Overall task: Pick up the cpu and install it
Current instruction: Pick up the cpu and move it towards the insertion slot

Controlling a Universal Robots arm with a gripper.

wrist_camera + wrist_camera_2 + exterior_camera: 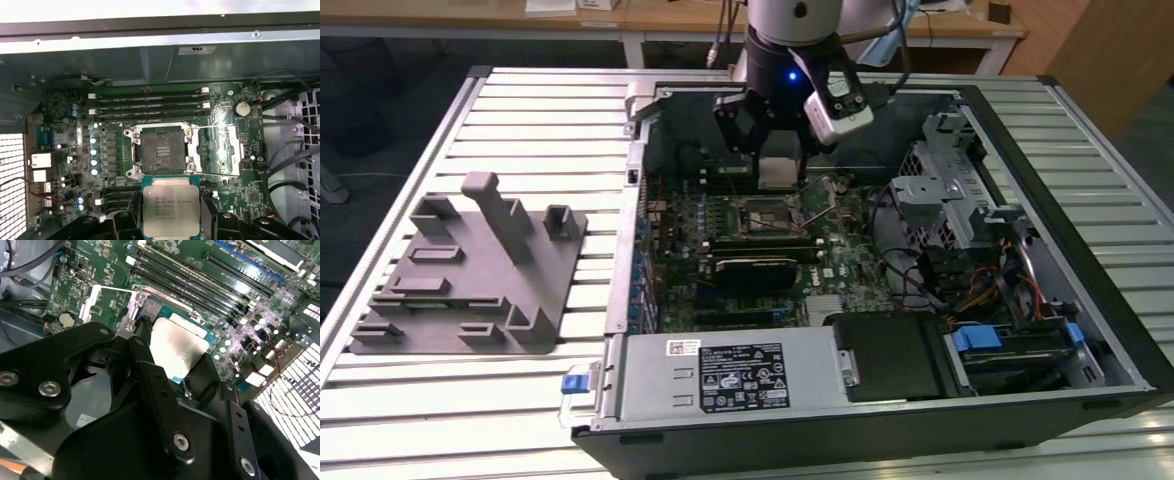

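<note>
The cpu [171,209], a flat square chip with a silvery top and pale edge, hangs over the motherboard with my gripper [170,220] shut on its two sides. It sits just short of the black socket [162,152], whose metal frame [216,150] is swung open to one side. In the second wrist view the cpu [176,346] shows between the dark fingers [150,377], tilted over the green board. In the exterior view my gripper [778,172] is inside the open computer case, a little above and behind the socket [771,215].
A grey plastic fixture block [467,270] lies on the slatted table at the exterior view's left. Inside the case are memory slots [150,102], a power supply [727,375], a drive cage [947,195] and loose cables [987,285]. The case walls [634,150] ring the board.
</note>
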